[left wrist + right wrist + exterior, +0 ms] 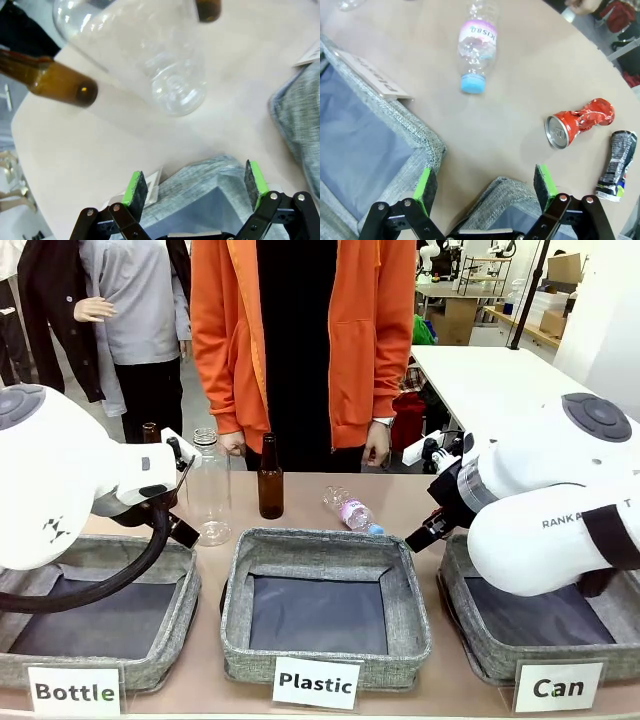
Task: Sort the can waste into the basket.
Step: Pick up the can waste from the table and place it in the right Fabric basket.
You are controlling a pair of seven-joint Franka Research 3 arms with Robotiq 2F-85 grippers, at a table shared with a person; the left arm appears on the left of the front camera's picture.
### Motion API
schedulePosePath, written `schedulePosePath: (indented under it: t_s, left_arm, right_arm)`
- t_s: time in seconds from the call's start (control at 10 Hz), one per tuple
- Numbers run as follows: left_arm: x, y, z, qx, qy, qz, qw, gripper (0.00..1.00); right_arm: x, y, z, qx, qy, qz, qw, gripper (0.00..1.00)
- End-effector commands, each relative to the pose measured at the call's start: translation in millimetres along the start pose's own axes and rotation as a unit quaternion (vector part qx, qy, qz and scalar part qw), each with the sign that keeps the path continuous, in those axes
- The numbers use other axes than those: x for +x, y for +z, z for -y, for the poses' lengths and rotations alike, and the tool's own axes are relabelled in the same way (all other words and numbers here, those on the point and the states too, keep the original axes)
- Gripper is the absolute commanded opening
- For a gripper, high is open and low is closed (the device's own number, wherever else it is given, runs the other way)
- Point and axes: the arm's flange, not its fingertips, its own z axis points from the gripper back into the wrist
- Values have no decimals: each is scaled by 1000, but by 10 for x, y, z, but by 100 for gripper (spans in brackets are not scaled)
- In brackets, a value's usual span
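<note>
The can waste lies on the bare table (520, 100), outside every basket. The red can (579, 122) is pinched at the waist, with its silver end turned toward your right hand (485, 182). The silver-black can (616, 166) is flattened, with a yellow-green mark at its near end. The two lie side by side, close but apart, between a grey fabric corner below your right hand and the table's rounded edge. Open tabletop surrounds the red can on all sides.

Your right hand is spread wide and holds nothing; its green pads straddle that woven corner. A clear plastic bottle (476, 50) with a blue cap lies on its side, well apart from the cans. The basket signed "Can" (455, 585) has soft grey woven walls and a dark lining, and it sits under your right arm.

Your left hand (194, 181) is also spread wide and empty, over a corner of the basket signed "Bottle" (180, 580). Just beyond it stand an upright clear bottle (150, 55) and a brown glass bottle (50, 80). The basket signed "Plastic" (325, 540) sits between the other two, with narrow strips of table between their walls.
</note>
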Motion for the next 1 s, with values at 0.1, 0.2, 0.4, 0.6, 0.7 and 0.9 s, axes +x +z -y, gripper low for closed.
schedulePosePath:
  t_s: [0.1, 0.2, 0.4, 0.6, 0.7, 0.9]
  left_arm:
    - [44, 1239, -124, -87, 23, 1, 996, 100]
    - [-119, 1633, -279, -133, 40, 9, 990, 100]
    - [-798, 2091, -813, -181, 102, 36, 978, 100]
    - [-1814, 2134, -1610, -217, 242, 104, 940, 100]
    - [-2375, 2077, -1962, -254, 325, 165, 896, 100]
    - [-2997, 1872, -2251, -289, 410, 244, 830, 100]
  right_arm:
    - [200, 1127, 331, 37, -138, -28, 989, 100]
    - [95, 1594, 505, 116, -169, -39, 978, 100]
    - [-420, 2079, 857, 221, -218, -12, 950, 100]
    - [-1333, 2154, 1511, 276, -339, 62, 898, 100]
    - [-1852, 2061, 1878, 300, -415, 97, 853, 100]
    - [-2541, 1885, 2322, 324, -499, 150, 789, 100]
